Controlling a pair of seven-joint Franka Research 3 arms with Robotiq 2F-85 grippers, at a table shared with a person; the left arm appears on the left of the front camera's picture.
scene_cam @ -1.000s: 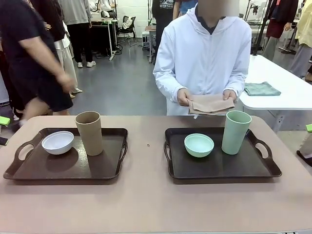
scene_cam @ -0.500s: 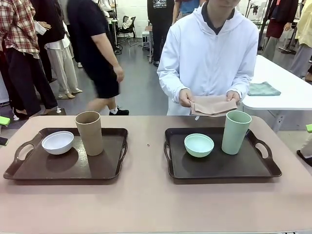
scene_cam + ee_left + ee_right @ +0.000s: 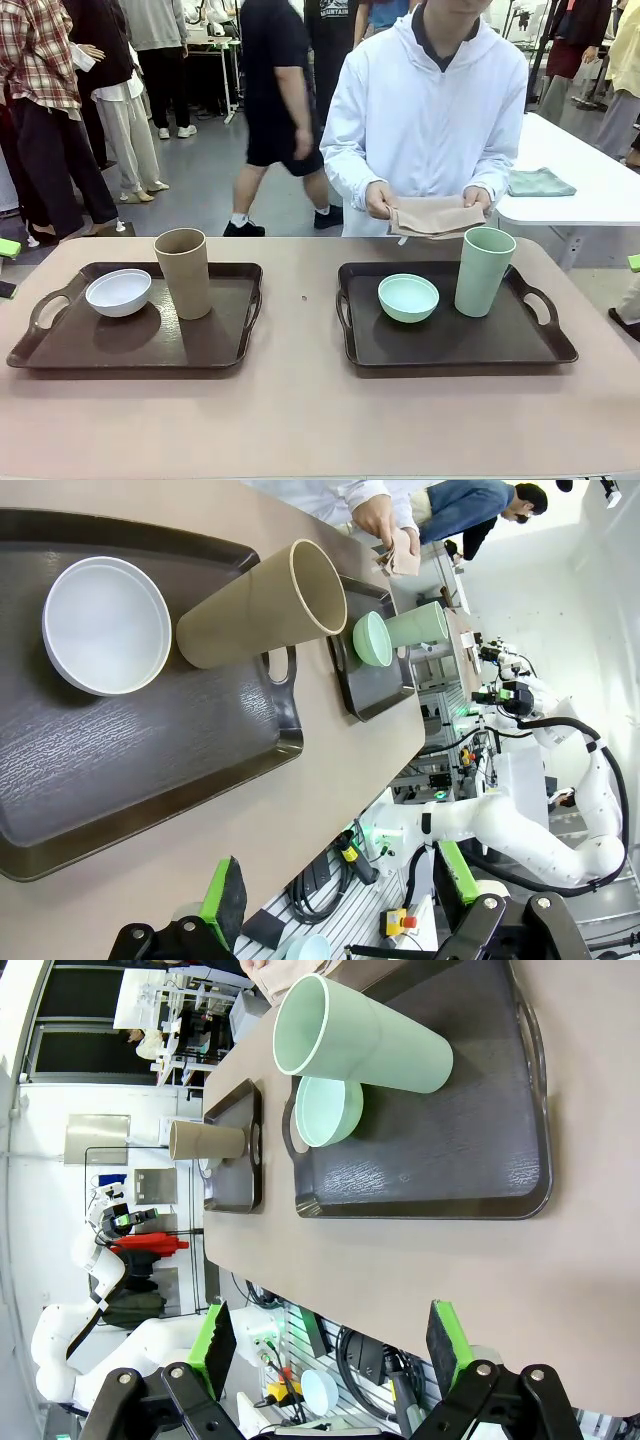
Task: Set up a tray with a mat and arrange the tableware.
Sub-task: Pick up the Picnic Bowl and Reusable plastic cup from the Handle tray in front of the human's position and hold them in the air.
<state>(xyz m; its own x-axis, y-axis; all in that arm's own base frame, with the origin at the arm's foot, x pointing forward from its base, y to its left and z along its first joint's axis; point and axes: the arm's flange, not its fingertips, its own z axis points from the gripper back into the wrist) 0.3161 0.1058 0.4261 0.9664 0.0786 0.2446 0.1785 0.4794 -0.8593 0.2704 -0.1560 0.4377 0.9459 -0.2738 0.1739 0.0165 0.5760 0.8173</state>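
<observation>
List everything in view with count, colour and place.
table: one, pinkish beige, foreground.
left tray: one, dark brown, table's left.
right tray: one, dark brown, table's right.
white bowl: one, white, left tray.
tan cup: one, tan-brown, upright beside it.
mint bowl: one, mint green, right tray.
mint cup: one, mint green, upright beside it.
mat: one, beige, folded, held at the far edge.
green cloth: one, grey-green, far right background.
hands: two, the person's, holding the mat.
left gripper: one, black-green, open, near side.
right gripper: one, black-green, open, near side.
</observation>
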